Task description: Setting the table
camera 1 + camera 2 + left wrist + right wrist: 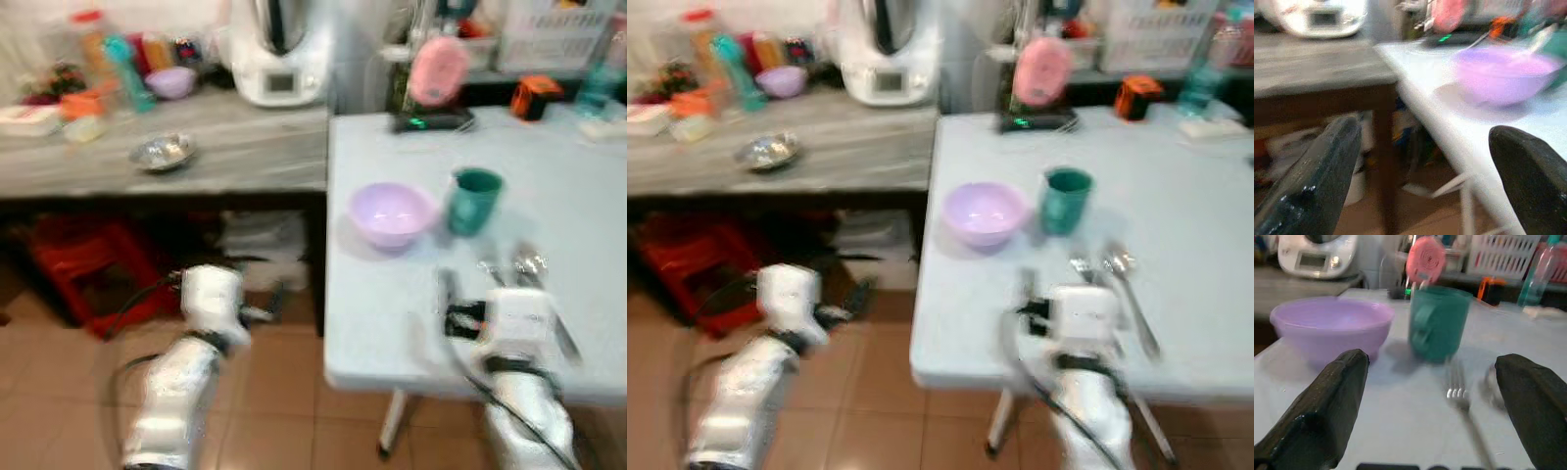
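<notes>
Nearest, right tool (1432, 416) spread wide and empty over the pale bench (588, 196), fork (1462, 396) at 12 o'clock between its fingers. Beyond, green cup (474, 200) and lilac bowl (392, 212). Left tool (1422, 181) released, idle off the bench edge. Probably cutlery placement under way; next, likely straightening or retreating.

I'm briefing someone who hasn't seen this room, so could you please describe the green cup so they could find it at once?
Look at the pale blue table on the robot's right. Near its left side sits a lilac plastic bowl; just right of that stands the teal green plastic cup, upright, above a fork. It is the table's only tall, dark green item.
</notes>
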Motion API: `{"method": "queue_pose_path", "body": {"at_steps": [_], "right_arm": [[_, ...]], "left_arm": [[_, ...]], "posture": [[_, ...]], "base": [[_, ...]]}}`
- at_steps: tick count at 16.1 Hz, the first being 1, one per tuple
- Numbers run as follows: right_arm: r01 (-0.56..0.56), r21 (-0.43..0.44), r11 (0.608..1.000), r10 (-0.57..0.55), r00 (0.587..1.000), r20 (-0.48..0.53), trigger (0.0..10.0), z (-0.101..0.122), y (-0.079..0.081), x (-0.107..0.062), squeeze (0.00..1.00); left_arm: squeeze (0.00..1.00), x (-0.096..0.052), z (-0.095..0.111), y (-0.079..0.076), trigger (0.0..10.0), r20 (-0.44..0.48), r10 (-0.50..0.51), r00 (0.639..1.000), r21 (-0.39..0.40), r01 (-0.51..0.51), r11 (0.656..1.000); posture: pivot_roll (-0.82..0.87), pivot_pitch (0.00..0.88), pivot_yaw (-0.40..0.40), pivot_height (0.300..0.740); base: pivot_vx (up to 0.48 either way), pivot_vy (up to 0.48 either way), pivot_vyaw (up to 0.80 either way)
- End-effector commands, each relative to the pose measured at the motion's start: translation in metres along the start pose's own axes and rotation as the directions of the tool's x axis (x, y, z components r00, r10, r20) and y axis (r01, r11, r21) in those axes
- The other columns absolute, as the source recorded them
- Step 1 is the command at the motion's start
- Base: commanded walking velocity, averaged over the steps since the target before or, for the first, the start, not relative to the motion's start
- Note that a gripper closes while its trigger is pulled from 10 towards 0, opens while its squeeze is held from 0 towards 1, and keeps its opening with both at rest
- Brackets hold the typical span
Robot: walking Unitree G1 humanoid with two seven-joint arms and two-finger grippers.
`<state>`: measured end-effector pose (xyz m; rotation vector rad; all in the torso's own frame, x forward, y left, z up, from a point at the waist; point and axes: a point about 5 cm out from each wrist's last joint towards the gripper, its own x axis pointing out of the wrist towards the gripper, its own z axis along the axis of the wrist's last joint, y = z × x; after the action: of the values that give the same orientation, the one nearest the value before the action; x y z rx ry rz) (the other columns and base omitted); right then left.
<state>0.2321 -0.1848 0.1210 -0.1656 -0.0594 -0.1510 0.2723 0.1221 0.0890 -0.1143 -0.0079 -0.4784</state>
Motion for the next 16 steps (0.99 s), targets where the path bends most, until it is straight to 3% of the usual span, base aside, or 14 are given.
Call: {"method": "queue_pose_path", "body": {"at_steps": [1,6,9,11,16], "right_arm": [[-0.027,0.031,0.999,0.026,0.999,0.034,10.0,0.01,0.012,0.002,0.0],[-0.041,0.025,0.999,0.04,0.999,0.029,10.0,0.009,0.013,0.003,0.0],[-0.075,0.012,0.997,0.074,0.997,0.024,10.0,0.01,0.015,0.01,0.0],[-0.109,-0.014,0.994,0.109,0.994,0.006,10.0,0.01,0.014,0.016,0.0],[-0.226,-0.122,0.967,0.22,0.974,-0.059,10.0,0.006,0.01,0.029,0.0]], "left_arm": [[0.0,-0.007,0.004,0.016,10.0,-0.003,0.045,0.999,0.027,-0.045,0.999],[0.0,-0.008,0.002,0.014,10.0,-0.022,0.039,0.999,0.02,-0.039,0.999],[0.0,-0.01,-0.002,0.013,10.0,-0.045,0.013,0.999,0.054,-0.011,0.999],[0.0,-0.014,-0.006,0.015,10.0,-0.071,-0.035,0.997,0.102,0.042,0.994],[0.0,-0.019,-0.015,0.016,10.0,-0.142,-0.15,0.978,0.088,0.163,0.983]], "posture": [[-0.1,0.0,0.068,0.74],[-0.1,0.0,0.068,0.74],[-0.1,0.0,0.068,0.74],[-0.09,0.0,0.068,0.74],[-0.09,0.0,0.067,0.74]], "base": [[0.334,0.0,0.0],[0.329,0.0,0.0],[0.0,0.0,0.0],[0.0,0.0,0.0],[0.0,0.0,0.0]]}}
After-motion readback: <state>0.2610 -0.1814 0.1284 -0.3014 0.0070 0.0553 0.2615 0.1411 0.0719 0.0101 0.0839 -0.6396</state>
